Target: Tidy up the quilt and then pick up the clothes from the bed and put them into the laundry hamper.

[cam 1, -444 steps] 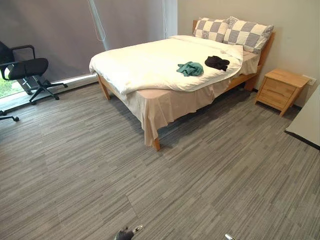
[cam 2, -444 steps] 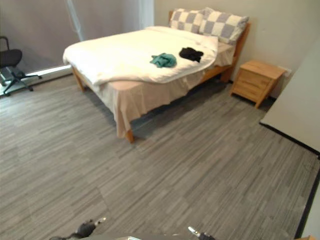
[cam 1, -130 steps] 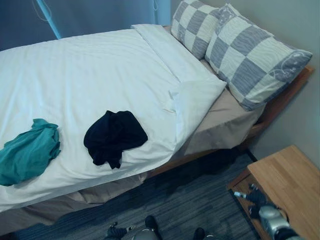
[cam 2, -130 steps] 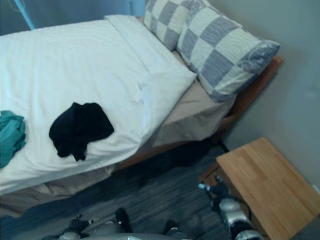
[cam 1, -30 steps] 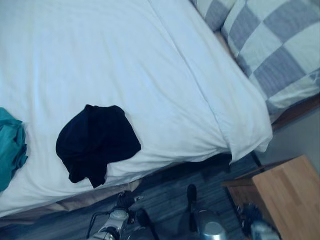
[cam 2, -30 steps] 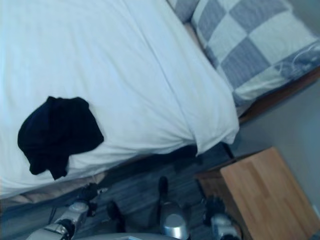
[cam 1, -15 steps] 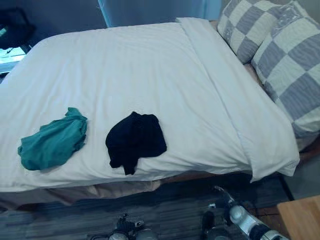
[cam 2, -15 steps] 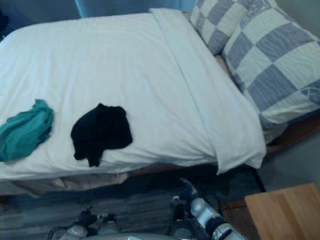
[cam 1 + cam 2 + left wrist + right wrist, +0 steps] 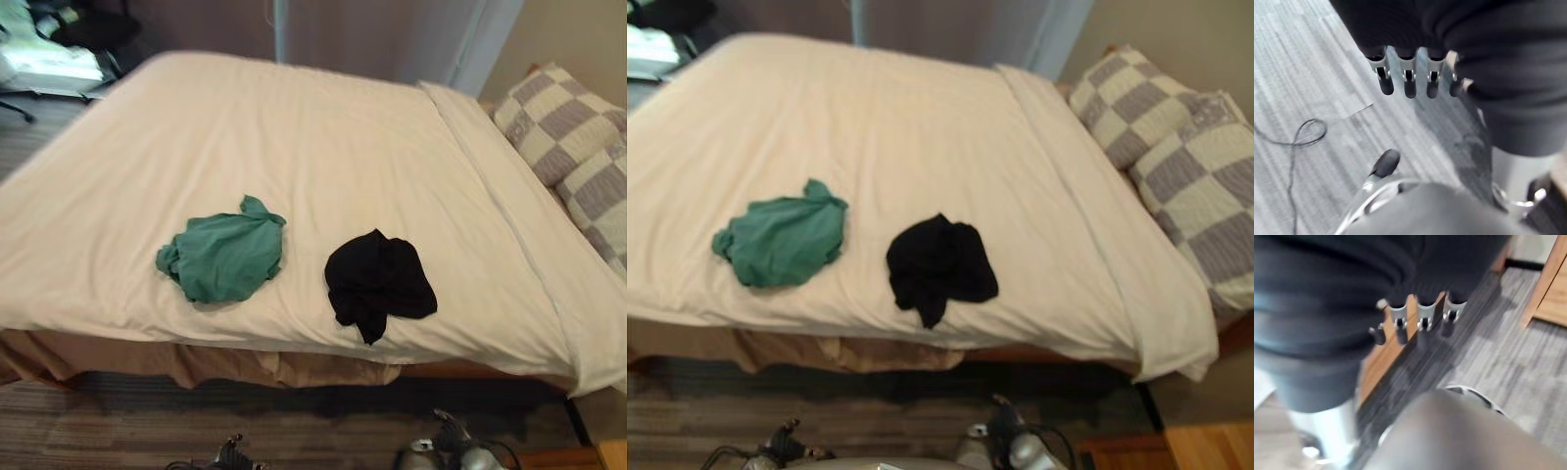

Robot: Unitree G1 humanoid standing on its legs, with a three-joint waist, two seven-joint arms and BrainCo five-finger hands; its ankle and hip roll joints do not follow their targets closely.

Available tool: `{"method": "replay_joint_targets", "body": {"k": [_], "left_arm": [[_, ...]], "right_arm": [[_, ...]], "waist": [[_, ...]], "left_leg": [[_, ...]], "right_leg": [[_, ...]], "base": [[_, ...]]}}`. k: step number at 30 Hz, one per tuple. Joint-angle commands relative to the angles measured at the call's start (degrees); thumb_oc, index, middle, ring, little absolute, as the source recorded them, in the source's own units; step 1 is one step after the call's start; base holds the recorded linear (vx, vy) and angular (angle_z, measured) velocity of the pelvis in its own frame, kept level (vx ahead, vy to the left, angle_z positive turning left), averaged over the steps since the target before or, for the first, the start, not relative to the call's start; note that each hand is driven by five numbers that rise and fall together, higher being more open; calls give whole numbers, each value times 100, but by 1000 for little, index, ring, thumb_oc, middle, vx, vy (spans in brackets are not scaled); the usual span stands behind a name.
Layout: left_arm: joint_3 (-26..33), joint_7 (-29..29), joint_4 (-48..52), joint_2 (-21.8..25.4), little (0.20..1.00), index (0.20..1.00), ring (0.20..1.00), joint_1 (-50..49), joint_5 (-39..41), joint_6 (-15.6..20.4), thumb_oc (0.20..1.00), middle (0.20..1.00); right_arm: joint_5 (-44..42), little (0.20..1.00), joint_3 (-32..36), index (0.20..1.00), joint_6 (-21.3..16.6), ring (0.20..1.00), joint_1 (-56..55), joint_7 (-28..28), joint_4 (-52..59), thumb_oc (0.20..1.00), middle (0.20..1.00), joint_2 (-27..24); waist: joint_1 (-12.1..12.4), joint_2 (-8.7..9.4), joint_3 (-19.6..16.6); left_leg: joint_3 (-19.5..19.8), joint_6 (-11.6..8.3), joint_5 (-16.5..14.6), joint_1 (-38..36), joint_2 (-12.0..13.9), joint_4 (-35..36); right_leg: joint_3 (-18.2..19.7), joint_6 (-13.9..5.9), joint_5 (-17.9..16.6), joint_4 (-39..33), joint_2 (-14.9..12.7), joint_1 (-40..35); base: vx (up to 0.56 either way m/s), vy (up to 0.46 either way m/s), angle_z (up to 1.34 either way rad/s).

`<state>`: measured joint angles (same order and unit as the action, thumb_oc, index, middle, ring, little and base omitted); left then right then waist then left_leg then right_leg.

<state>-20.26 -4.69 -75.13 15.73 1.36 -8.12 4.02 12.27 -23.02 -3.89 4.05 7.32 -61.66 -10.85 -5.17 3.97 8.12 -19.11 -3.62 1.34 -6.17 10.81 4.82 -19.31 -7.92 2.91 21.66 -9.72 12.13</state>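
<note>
The left hand (image 9: pixel 1410 73) hangs low beside the robot, over the grey plank floor (image 9: pixel 1312 98). In its own wrist view the fingers (image 9: pixel 1385 81) point loosely down, spread a little and relaxed, with the thumb apart from them; nothing is in the hand. The right hand (image 9: pixel 1415 318) hangs the same way on the other side, its fingers (image 9: pixel 1422 325) slack and empty above the floor, with a wooden nightstand (image 9: pixel 1547 289) close by.

Both hands sit at the bottom edge of the head views, the left hand at (image 9: pixel 230 455) and the right at (image 9: pixel 451 441), below the near edge of the bed and well apart from everything on it.

Up and ahead of the hands, the white quilt (image 9: pixel 294 166) lies spread flat over the mattress, its near edge hanging over a tan bed skirt (image 9: pixel 196 362). Two pieces of clothing rest on the quilt near that edge. The green garment (image 9: pixel 223 257) lies crumpled ahead of the left hand. The black garment (image 9: pixel 377 282) lies bunched beside it, nearer the right hand, and the two garments are close but apart. Farther off past the right hand, two checked pillows (image 9: pixel 1176 166) lie at the head of the bed.
</note>
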Motion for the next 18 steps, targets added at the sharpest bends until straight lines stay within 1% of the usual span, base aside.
{"method": "replay_joint_targets", "body": {"k": [1, 2, 3, 4, 5, 6, 7, 8, 9, 10, 11, 12, 13, 14, 15, 16, 17, 18], "left_arm": [[-24, -16, 286, -71, 1000, 1000, 1000, 335, -300, 63, 1000, 1000], [12, -63, 322, -236, 1000, 1000, 1000, 373, -187, 150, 1000, 1000], [14, -65, 320, -240, 1000, 1000, 1000, 371, -188, 151, 1000, 1000], [-29, -201, 369, -475, 1000, 1000, 1000, 402, -62, 196, 1000, 1000], [-62, -311, 394, -428, 1000, 1000, 1000, 411, -75, 229, 1000, 1000], [-84, -368, 479, -429, 1000, 1000, 1000, 531, 27, 201, 1000, 1000], [-22, -357, 538, -444, 1000, 1000, 1000, 598, 175, 195, 1000, 1000], [22, -312, 546, -445, 1000, 1000, 1000, 547, 232, 217, 1000, 1000], [24, -309, 523, -480, 1000, 1000, 1000, 457, 182, 235, 1000, 1000], [-20, -343, 508, -535, 1000, 1000, 1000, 419, 148, 233, 1000, 1000], [-20, -344, 507, -535, 1000, 1000, 1000, 420, 147, 233, 1000, 1000], [-90, -356, 524, -574, 1000, 1000, 1000, 416, 80, 227, 1000, 1000], [-77, -338, 557, -565, 1000, 1000, 1000, 412, 171, 233, 1000, 1000], [-89, -292, 573, -553, 1000, 1000, 1000, 413, 198, 246, 1000, 1000], [-114, -248, 637, -577, 1000, 1000, 1000, 443, 170, 254, 1000, 1000], [-115, -248, 637, -577, 1000, 1000, 1000, 443, 170, 254, 1000, 1000], [-60, -129, 546, -211, 1000, 1000, 1000, 690, 125, 230, 1000, 1000], [-131, -231, 569, -338, 1000, 1000, 1000, 895, 118, 184, 1000, 1000]], "right_arm": [[-248, 1000, -452, 1000, -51, 1000, 118, 19, 134, 1000, 1000, 193], [-270, 1000, -585, 1000, -114, 1000, 204, 48, 277, 1000, 1000, 161], [-271, 1000, -589, 1000, -115, 1000, 202, 50, 277, 1000, 1000, 158], [-203, 1000, -678, 1000, -58, 1000, 424, 131, 151, 1000, 1000, 168], [-250, 1000, -690, 1000, -33, 1000, 557, 178, 76, 1000, 1000, 131], [-315, 1000, -667, 1000, -39, 1000, 613, 217, 71, 1000, 1000, 114], [-347, 1000, -661, 1000, -37, 1000, 619, 206, 61, 1000, 1000, 94], [-317, 1000, -662, 1000, -21, 1000, 624, 195, 54, 1000, 1000, 69], [-283, 1000, -662, 1000, -11, 1000, 637, 187, 73, 1000, 1000, 59], [-262, 1000, -669, 1000, -10, 1000, 671, 193, 120, 1000, 1000, 63], [-262, 1000, -668, 1000, -9, 1000, 671, 192, 122, 1000, 1000, 63], [-211, 1000, -674, 1000, 15, 1000, 698, 225, 168, 1000, 1000, 9], [-194, 1000, -706, 1000, 8, 1000, 704, 182, 252, 1000, 1000, -26], [100, 1000, -818, 1000, -3, 1000, 755, 174, 423, 1000, 1000, -83], [454, 1000, -948, 1000, -60, 1000, 775, 168, 648, 1000, 1000, -75], [455, 1000, -947, 1000, -59, 1000, 774, 168, 648, 1000, 1000, -75], [643, 1000, -1154, 1000, -93, 1000, 883, 11, 872, 1000, 1000, -85], [701, 1000, -1297, 1000, -79, 1000, 919, -11, 942, 1000, 1000, 58]], "waist": [[-242, 11, 495], [-208, 67, 452], [-213, 61, 450], [-53, 126, 592], [78, 146, 706], [155, 209, 743], [180, 154, 729], [162, 86, 678], [146, 39, 593], [151, -18, 527], [155, -7, 518], [175, -81, 457], [190, -143, 413], [161, -199, 361], [102, -252, 289], [105, -252, 290], [44, -223, 255], [3, -165, 258]], "left_leg": [[-222, -312, -418, -372, -129, 18], [-200, -276, -644, -251, -355, -775], [-193, -285, -676, -223, -334, -837], [-185, -510, -316, 502, -305, -2354], [39, -799, 11, 900, -312, -3056], [267, -912, 112, 1186, -305, -3266], [311, -871, 36, 1136, -141, -3037], [269, -775, -65, 963, 74, -2625], [193, -680, -230, 739, 236, -2154], [190, -618, -237, 560, 319, -1620], [178, -611, -211, 554, 300, -1583], [346, -586, -107, 366, 367, -1137], [614, -584, -37, 233, 342, -1019], [862, -572, -153, 46, 305, -743], [718, -536, -317, -169, 204, -457], [715, -536, -316, -174, 203, -454], [590, -422, -379, -420, -34, -51], [498, -374, -420, -499, -92, -1]], "right_leg": [[-208, -84, -205, -1436, 445, -522], [-177, 218, -160, -1943, 457, -814], [-182, 227, -165, -1963, 470, -824], [-136, 447, -224, -2367, 361, -1151], [-39, 547, -219, -2467, 377, -1276], [-32, 551, -241, -2522, 328, -1329], [-40, 496, -253, -2573, 308, -1370], [-9, 413, -278, -2590, 247, -1384], [90, 310, -299, -2606, 164, -1377], [180, 237, -314, -2603, 105, -1355], [187, 235, -322, -2605, 91, -1341], [299, 185, -287, -2607, 69, -1322], [413, 141, -308, -2622, 73, -1290], [457, 60, -378, -2620, 23, -1283], [436, -39, -500, -2564, -132, -1224], [439, -40, -500, -2563, -132, -1224], [547, -183, -758, -2431, -325, -1037], [644, -229, -815, -2373, -343, -993]], "base": [[307, 245, -7], [131, 78, 15], [93, 166, 6], [-53, 117, 22], [-63, 150, -11], [6, 131, -35], [63, 217, -76], [117, 335, -82], [109, 411, -73], [65, 292, -54], [43, 314, -31], [29, 309, -32], [37, 475, -33], [12, 530, -74], [2, 392, -70], [-63, 517, -59], [-81, 371, -6], [-86, 372, 2]]}}
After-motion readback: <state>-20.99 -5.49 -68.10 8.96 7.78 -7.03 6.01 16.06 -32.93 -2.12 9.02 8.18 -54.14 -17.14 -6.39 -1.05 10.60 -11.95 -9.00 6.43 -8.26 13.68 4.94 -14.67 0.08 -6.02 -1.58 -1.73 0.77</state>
